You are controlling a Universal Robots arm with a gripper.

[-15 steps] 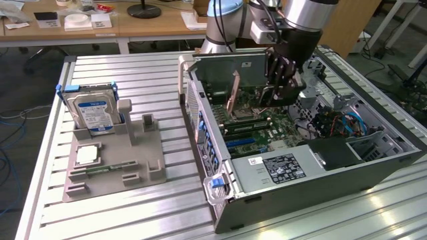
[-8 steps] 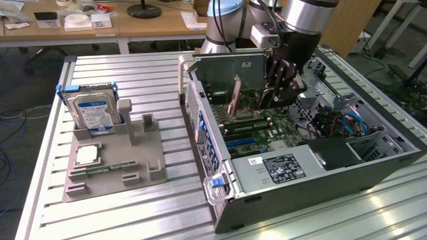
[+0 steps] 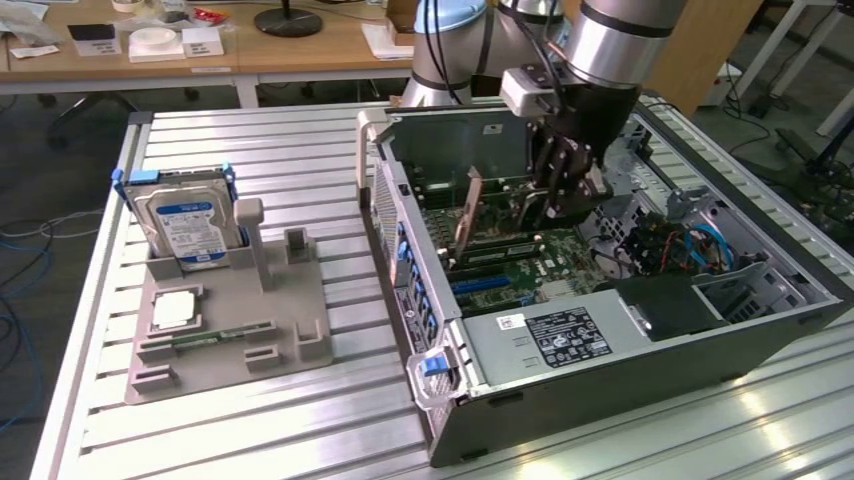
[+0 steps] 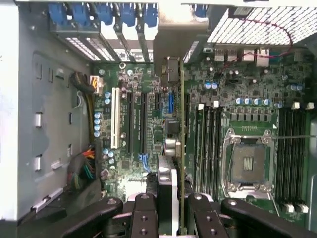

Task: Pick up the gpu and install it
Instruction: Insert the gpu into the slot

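Note:
The gpu [image 3: 491, 215] stands on edge inside the open computer case [image 3: 641, 385], above the green motherboard [image 3: 534, 265]. In the wrist view the gpu [image 4: 182, 129] shows as a thin green edge, with its silver bracket [image 4: 171, 47] toward the case's rear wall. My gripper [image 3: 567, 195] reaches down into the case from above. Its black fingers [image 4: 144, 215] are shut on the card's near end, and the gripper [image 4: 171, 210] is centred over it. The card runs alongside the expansion slots [image 4: 130, 124]. Whether it is seated in a slot I cannot tell.
A grey fixture [image 3: 287, 320] on the slatted table at the exterior view's left holds a blue-labelled hard drive [image 3: 187, 225], a processor chip [image 3: 174, 310] and a memory stick [image 3: 214, 338]. Inside the case are the power supply [image 3: 561, 335], coloured cables [image 3: 681, 245] and a processor socket [image 4: 247, 163].

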